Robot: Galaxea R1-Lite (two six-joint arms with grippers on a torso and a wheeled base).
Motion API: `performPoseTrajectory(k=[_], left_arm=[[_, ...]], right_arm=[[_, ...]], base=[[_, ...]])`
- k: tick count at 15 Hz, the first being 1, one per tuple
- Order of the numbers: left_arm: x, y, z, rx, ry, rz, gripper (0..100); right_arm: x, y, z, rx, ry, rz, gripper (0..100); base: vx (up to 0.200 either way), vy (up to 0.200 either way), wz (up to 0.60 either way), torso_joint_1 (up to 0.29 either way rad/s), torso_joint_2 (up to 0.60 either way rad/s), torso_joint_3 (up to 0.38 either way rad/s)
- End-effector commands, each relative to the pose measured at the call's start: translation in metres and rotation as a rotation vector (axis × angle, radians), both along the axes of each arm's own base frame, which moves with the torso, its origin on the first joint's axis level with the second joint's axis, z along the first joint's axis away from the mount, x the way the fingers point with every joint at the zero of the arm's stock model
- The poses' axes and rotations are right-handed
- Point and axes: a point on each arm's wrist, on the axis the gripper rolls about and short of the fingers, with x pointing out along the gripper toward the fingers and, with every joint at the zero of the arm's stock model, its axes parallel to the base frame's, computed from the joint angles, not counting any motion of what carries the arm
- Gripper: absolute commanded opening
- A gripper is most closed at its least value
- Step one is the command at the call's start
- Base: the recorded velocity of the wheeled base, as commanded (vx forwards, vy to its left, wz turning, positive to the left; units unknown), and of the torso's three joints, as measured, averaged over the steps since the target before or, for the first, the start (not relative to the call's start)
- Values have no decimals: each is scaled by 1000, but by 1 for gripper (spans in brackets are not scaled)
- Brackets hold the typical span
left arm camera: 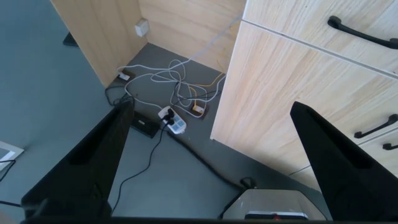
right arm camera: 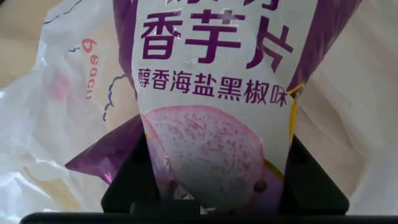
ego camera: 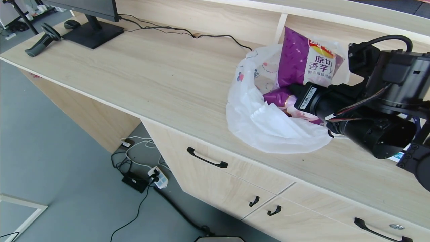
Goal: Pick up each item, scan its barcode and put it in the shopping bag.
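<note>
My right gripper (right arm camera: 214, 180) clamps the chip bag (ego camera: 304, 62), upright, its lower end in the shopping bag (ego camera: 262, 124). I judge it light, puffy and crushable, with slippery film: grip gently. Left gripper (left arm camera: 211, 109) gapes.

Splayed hand (left arm camera: 209, 104) over floor cables (left arm camera: 168, 81)

purple chip packet (ego camera: 293, 55), white shopping bag (ego camera: 268, 131)

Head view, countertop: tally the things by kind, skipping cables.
Purple chip bag: 1
White plastic shopping bag: 1
Handheld barcode scanner: 1
Monitor: 1
Mouse: 1
Partly hidden blue-and-white item: 1
Total: 6
</note>
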Motion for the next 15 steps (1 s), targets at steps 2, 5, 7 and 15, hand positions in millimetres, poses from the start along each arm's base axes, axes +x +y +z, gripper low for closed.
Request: performPoseTrajectory(k=[2,5,7,15], left_arm=[[0,0,0,0,1,0,100],[0,0,0,0,1,0,100],[0,0,0,0,1,0,100],[0,0,0,0,1,0,100]], right_arm=[[0,9,-11,-21,32,24,0],[2,11,-16,-44,44,25,0],[4,11,-22,-73,61,-4,0],[37,30,-27,-64,57,-173,0]], base=[[0,0,0,0,0,0],[0,0,0,0,0,0],[0,0,0,0,0,0],[0,0,0,0,0,0]])
